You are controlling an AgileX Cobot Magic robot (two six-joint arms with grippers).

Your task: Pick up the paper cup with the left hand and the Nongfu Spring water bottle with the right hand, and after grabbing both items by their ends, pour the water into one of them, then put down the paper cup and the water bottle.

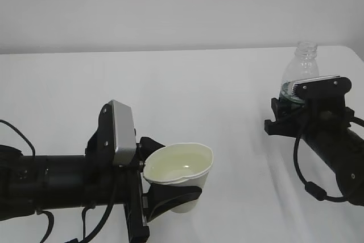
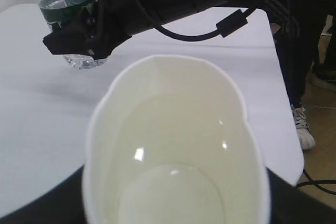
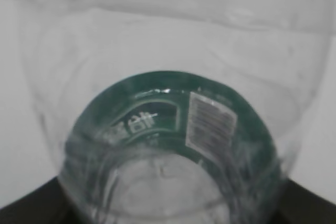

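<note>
My left gripper [image 1: 166, 179] is shut on the white paper cup [image 1: 181, 176], which it holds upright near the table's front; its rim is squeezed out of round. Clear water [image 1: 180, 164] lies in the cup. The left wrist view is filled by the cup [image 2: 173, 129], with my left gripper [image 2: 173, 211] dark at both lower corners. At the right, my right gripper [image 1: 291, 99] is shut on the Nongfu Spring water bottle [image 1: 302, 65], upright, open neck on top, base hidden. In the right wrist view the green-labelled bottle [image 3: 168, 129] sits between the right gripper [image 3: 168, 211] fingers.
The white table [image 1: 187, 95] ends at a right edge [image 2: 286, 103]. Beyond that edge a person's legs in black trousers [image 2: 307, 35] and a sneaker [image 2: 303, 129] stand on the floor. The right arm and bottle [image 2: 65, 3] lie across the far side.
</note>
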